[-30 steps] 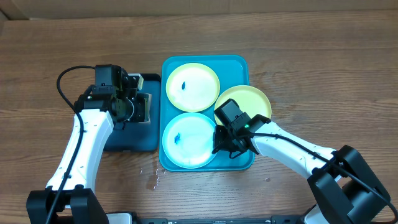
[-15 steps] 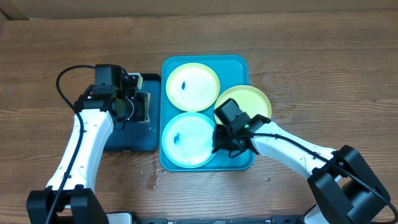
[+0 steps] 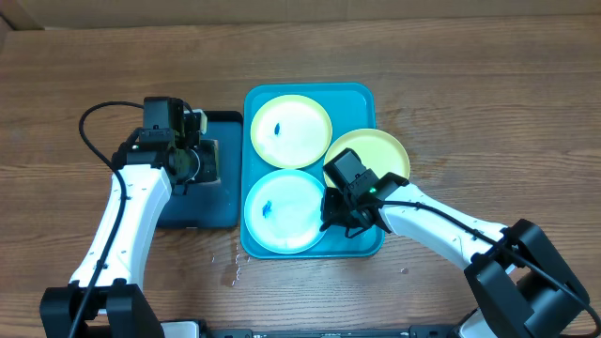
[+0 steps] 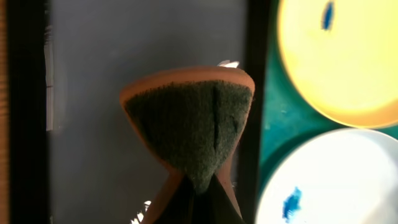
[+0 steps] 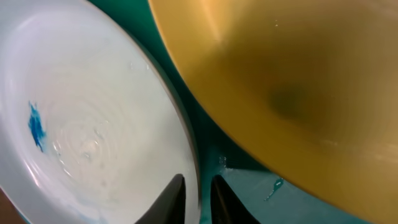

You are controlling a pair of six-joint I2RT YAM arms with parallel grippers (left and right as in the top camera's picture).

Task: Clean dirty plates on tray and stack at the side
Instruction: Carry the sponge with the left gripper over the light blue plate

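A brown wooden tabletop (image 3: 470, 84) carries a turquoise tray (image 3: 362, 101) at its centre, with a smaller navy tray (image 3: 202, 211) just beside it at 9 o'clock. Two plates lie flat in the turquoise tray, the far plate (image 3: 299, 141) at 12 o'clock and the near plate (image 3: 286, 225) at 6 o'clock, each marked with a blue smudge (image 3: 269, 208). The third plate (image 3: 376, 150) sits at 3 o'clock, tilted across the tray's raised rim, part over the tray and part over the tabletop. The left end effector (image 3: 205, 161) hangs over the navy tray, clamped tight on a sponge (image 4: 189, 118) whose dark green scouring face is turned towards the wrist camera. The right end effector (image 5: 198, 196) is at the near plate's 3 o'clock edge, its fingers a narrow gap apart astride the rim; whether they pinch it I cannot tell
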